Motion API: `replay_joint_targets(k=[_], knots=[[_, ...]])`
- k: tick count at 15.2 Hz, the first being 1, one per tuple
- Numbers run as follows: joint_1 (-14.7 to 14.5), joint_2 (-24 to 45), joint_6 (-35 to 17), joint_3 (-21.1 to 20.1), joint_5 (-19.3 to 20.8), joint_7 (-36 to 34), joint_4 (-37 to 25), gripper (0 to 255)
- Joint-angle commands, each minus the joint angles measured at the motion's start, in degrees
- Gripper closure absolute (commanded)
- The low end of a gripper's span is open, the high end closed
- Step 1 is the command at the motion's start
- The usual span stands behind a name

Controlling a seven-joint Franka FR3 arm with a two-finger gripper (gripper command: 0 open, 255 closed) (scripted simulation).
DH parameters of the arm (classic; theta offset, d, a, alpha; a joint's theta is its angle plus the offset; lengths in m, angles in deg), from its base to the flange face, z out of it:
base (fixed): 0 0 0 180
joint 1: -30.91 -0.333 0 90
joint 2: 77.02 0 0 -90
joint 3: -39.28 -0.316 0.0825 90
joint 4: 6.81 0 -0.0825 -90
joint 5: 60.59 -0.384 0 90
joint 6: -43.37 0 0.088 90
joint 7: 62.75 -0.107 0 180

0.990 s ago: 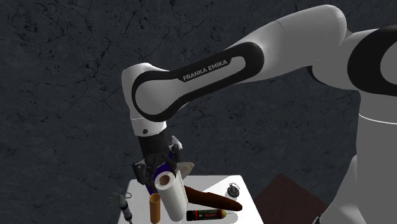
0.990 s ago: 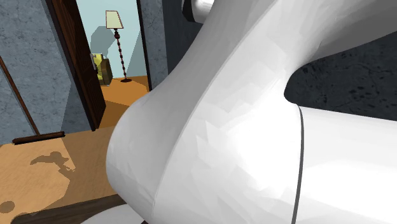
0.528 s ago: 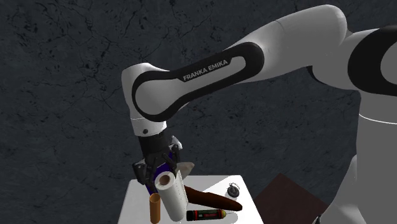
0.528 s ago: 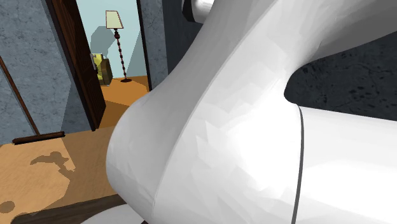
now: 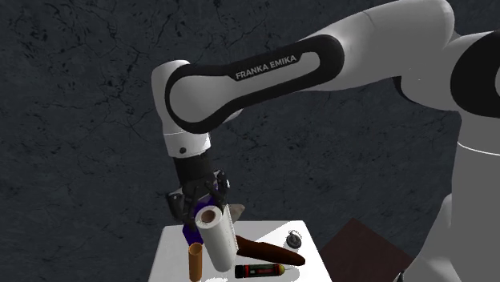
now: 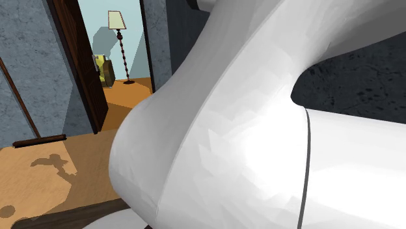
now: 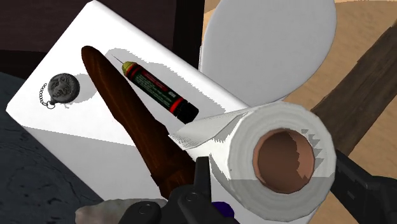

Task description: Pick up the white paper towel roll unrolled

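Note:
The white paper towel roll (image 5: 215, 238) has a brown core and a loose sheet end. It hangs tilted above the small white table (image 5: 171, 248), and my gripper (image 5: 200, 207) is shut on its upper part. In the wrist view the roll (image 7: 280, 159) sits clasped between the two black fingers (image 7: 202, 184), its loose flap pointing toward the table. The arm's white body blocks most of the second exterior view.
On the table lie a long brown curved piece (image 5: 268, 252), a black and red stick (image 5: 260, 270), a round dark pendant with a chain (image 5: 293, 239) and an upright brown tube (image 5: 195, 263). A brown board (image 5: 360, 252) lies beside the table. A doorway with a floor lamp (image 6: 117, 26) shows over the wooden floor.
The arm has risen a little and carried the roll upward with it. A small dark tool at the table's left edge one second ago is gone from view.

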Motion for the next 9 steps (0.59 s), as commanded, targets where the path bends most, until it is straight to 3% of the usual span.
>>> replay_joint_targets(k=[1, 9], knots=[[0.06, -0.43, 1.44, -0.07, -0.16, -0.08, -1.04, 255], [0.19, -1.64, 5.73, -0.28, -0.66, -0.41, -4.24, 255]])
